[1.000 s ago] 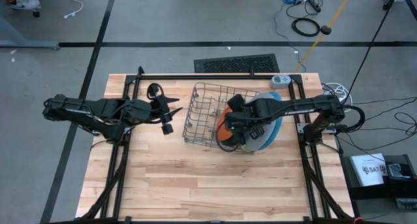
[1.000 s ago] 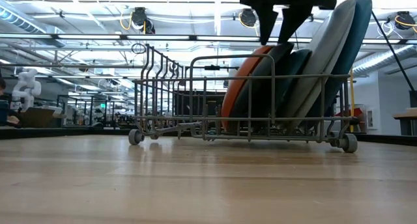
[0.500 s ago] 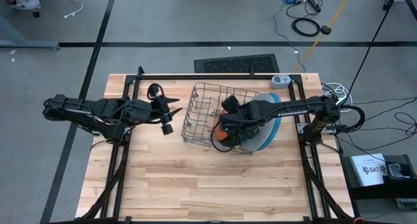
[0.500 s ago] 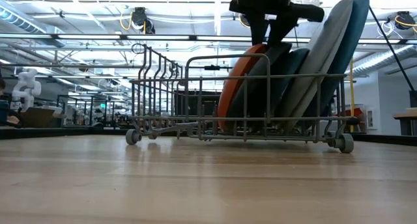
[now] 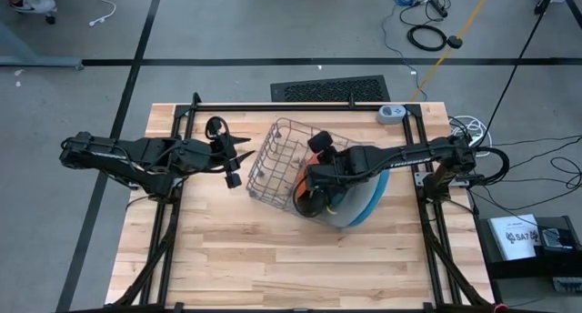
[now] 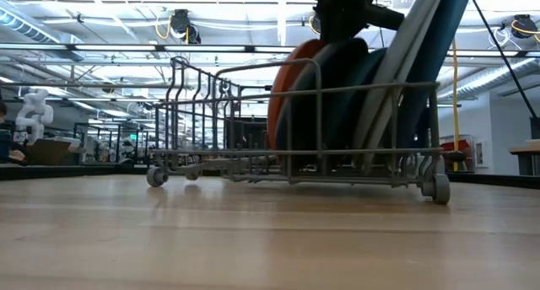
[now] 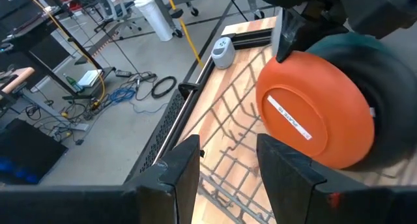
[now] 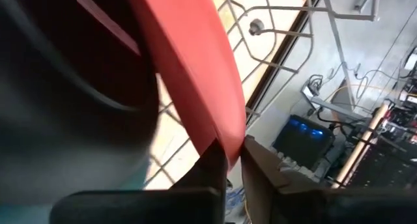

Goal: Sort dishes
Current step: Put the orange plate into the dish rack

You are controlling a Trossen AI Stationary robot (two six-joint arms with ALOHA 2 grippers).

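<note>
Overhead, right end effector [image 5: 311, 187] pinched on the orange plate's [image 7: 316, 116] rim, other plates [image 6: 396, 79] largely hidden behind.

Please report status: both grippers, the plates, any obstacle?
Right gripper shut on orange plate rim, in rack. Left gripper open, waiting beside rack. Other plates upright behind. No obstacle seen.

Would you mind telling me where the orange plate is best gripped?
Grip the orange plate by its upper rim, coming from above: it stands on edge in the wire rack, foremost in the stack, so only that thin edge is free. The right gripper has pinched there.
</note>
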